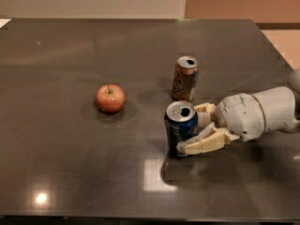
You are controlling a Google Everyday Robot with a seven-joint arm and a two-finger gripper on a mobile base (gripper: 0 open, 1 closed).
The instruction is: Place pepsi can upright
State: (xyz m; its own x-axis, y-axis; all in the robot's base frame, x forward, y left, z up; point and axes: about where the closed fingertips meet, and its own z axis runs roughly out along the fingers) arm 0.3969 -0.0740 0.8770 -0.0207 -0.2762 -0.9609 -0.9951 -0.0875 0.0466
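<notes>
The pepsi can (pixel 179 130), dark blue with a silver top, stands upright on the dark table (pixel 70 163), right of centre. My gripper (pixel 188 129) reaches in from the right with one cream finger on each side of the can. The near finger (pixel 201 145) lies against the can's lower front. The far finger (pixel 206 109) sits behind the can's upper right, its tip hidden. The fingers are closed on the can.
A brown-gold can (pixel 184 78) stands upright just behind the pepsi can. A red apple (pixel 110 98) sits left of centre. The white arm (pixel 262 114) comes in over the table's right edge.
</notes>
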